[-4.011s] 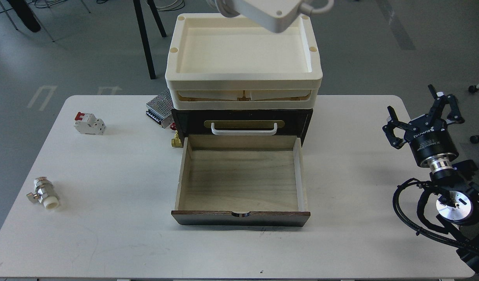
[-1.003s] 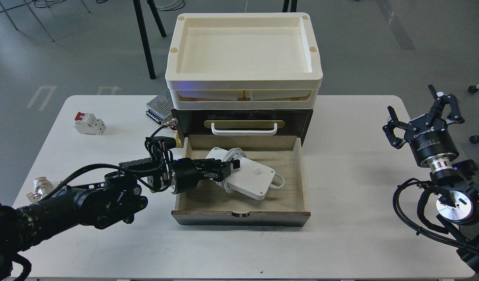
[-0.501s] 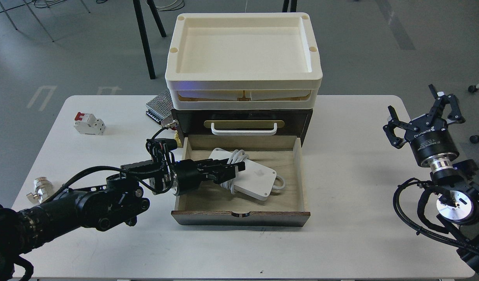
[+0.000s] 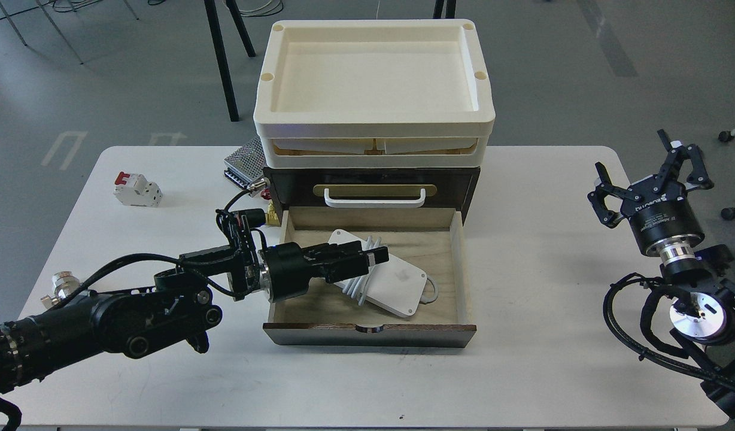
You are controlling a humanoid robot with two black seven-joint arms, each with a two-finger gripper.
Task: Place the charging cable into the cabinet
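Note:
The cabinet [image 4: 282, 187] is a dark brown box with a cream tray top [image 4: 373, 124] and a white handle [image 4: 374, 200]. Its light wood drawer [image 4: 442, 257] is pulled out towards me. The charging cable [image 4: 397, 280], a flat white block with cord wound around its middle, is inside the drawer, tilted, lying on its floor. My left gripper [image 4: 367, 261] reaches in over the drawer's left wall and is open over the cable at the wound cord. My right gripper [image 4: 643, 175] is open and empty, raised at the table's right side.
A white breaker with red switch [image 4: 137, 189] lies at the table's far left. A metal valve [image 4: 65, 286] lies at the left edge. A perforated metal box [image 4: 245, 161] and a brass fitting [image 4: 272, 216] sit by the cabinet's left side.
Four seconds ago the drawer was empty and the cable was high at the top of the view. Since then my left gripper has lowered the cable into the drawer and opened to release it.

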